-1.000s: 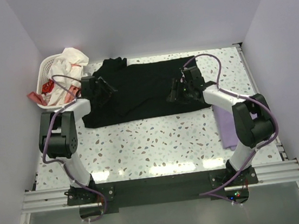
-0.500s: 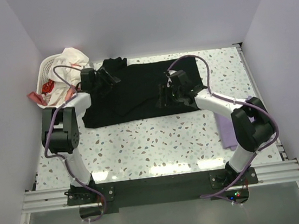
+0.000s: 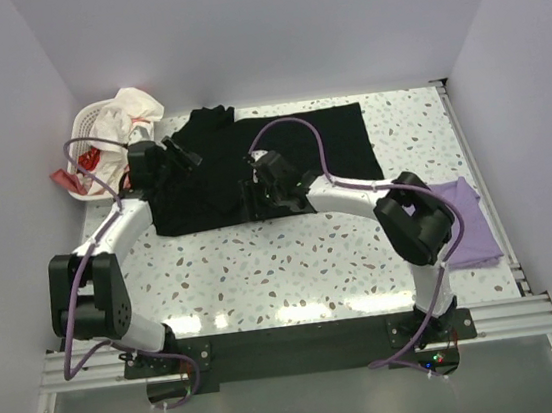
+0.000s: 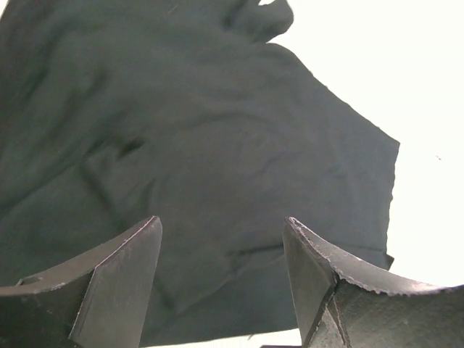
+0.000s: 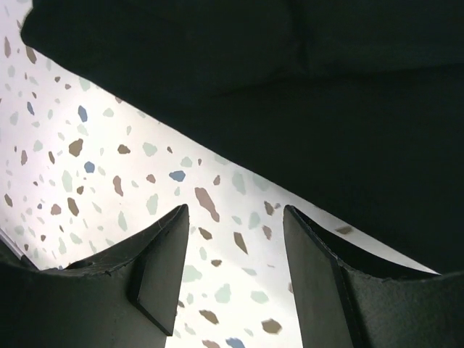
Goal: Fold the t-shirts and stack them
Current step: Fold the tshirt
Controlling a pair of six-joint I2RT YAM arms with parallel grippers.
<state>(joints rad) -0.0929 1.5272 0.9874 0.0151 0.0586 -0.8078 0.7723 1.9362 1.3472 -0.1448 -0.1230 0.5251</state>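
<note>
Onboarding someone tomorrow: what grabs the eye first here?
The black tee sprawled across the far half of the table, with the left gripper and right gripper open at its left half. Also the folded lavender tee at the right edge and the stuffed white basket far left.

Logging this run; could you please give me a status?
Left gripper open over black shirt. Right gripper open at its near edge. Purple shirt folded, right side. Nothing blocking.

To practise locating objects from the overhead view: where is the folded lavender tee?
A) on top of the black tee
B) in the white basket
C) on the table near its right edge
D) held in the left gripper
C: the lavender tee lies flat on the table by its right edge, away from the black tee.
</note>
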